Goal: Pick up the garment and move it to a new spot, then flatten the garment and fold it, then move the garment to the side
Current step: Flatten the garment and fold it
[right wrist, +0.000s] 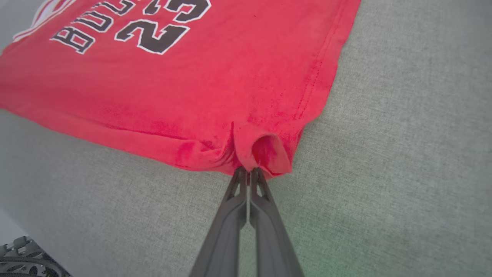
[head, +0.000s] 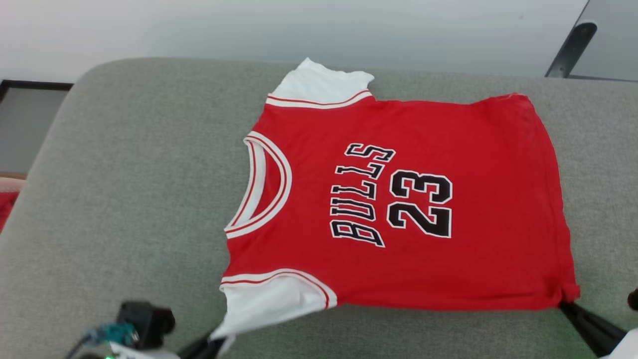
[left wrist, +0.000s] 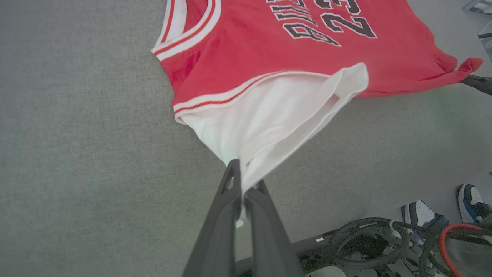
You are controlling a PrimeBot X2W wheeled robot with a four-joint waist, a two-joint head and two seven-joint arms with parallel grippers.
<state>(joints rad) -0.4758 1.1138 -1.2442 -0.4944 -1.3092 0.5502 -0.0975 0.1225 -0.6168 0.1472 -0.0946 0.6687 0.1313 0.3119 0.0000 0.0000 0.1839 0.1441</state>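
Red garment (head: 398, 199) lies flat mid-desk (head: 124, 174), our left fingers (left wrist: 226, 200) clenched on its near white sleeve (left wrist: 269, 115), right fingers (right wrist: 230, 215) on its near hem corner (right wrist: 265, 154); flattening looks done, so folding next means carrying both toward the far edge.

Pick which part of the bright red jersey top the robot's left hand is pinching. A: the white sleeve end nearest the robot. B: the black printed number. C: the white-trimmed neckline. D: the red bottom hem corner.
A: in the left wrist view the left hand is shut on the tip of the white sleeve end of the bright red jersey top; the red hem corner is pinched by the right hand.
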